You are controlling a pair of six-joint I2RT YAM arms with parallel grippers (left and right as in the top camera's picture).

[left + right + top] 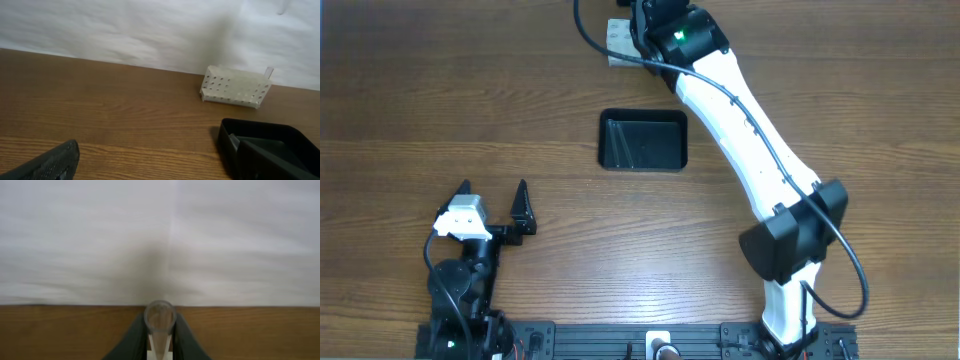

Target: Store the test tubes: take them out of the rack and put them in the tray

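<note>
The white perforated rack [234, 86] stands at the table's far edge, partly under my right arm's wrist [665, 25] in the top view, with its end [617, 42] showing. One clear tube [268, 73] sticks up at one end of the rack. My right gripper [160, 330] is shut on a clear test tube [160, 316], whose open mouth faces the camera between the dark fingers [134, 339]. The black tray [642, 140] lies in the middle of the table. My left gripper [495, 205] rests open near the front left, holding nothing.
A white wall or sheet backs the table just beyond the rack. The right arm [750, 130] stretches diagonally across the right half of the table, beside the tray. Bare wooden tabletop [450, 90] lies left of the tray.
</note>
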